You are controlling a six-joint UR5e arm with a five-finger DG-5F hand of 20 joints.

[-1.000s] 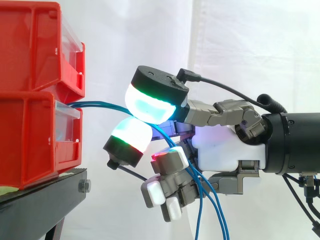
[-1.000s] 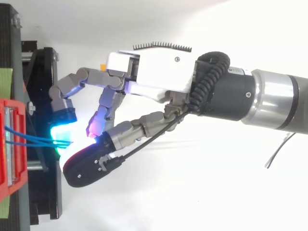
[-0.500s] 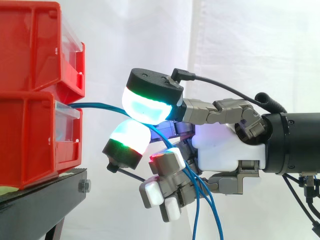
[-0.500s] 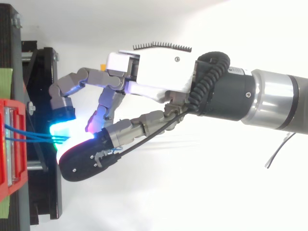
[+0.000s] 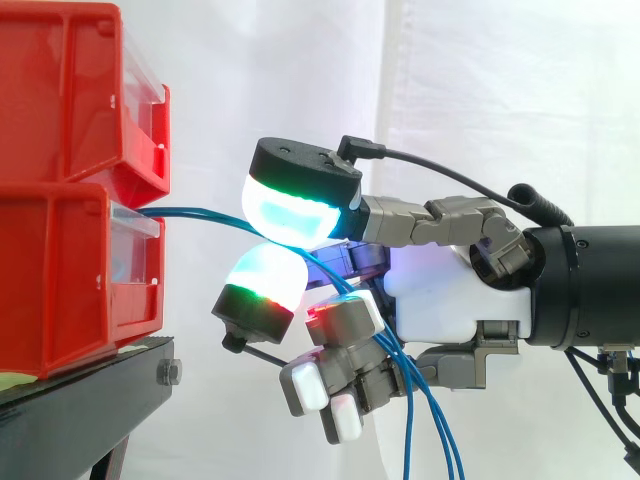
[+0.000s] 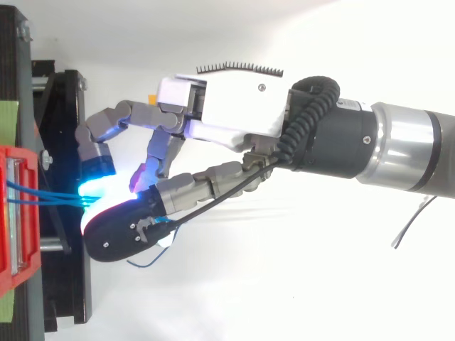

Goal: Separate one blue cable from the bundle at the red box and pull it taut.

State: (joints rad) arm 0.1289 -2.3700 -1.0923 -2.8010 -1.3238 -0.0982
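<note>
I see the hand [image 5: 440,290] reaching in from the right toward the lower red bin [image 5: 60,280], which sits under a second red bin [image 5: 60,90] on the black stand [image 5: 90,400]. A green strip [image 6: 7,121] lies on the stand's edge in the top view; I can't make out any print on it. The blue cables [image 5: 200,212] leave the front of the lower bin, run level to the hand, then hang down behind the curled lower fingers. The hand is closed on them: two big glowing pads [image 5: 292,208] squeeze together with the strands caught between, the other fingers curled below. In the top view, separate strands [image 6: 43,197] run from the bin into the cyan glow. Against half a second ago, the lower pad sits slightly lower under the upper one, the strands at the bin kink slightly, and a thin blue loop [image 6: 146,261] now pokes out beneath the black thumb tip. The arm itself has barely shifted.
</note>
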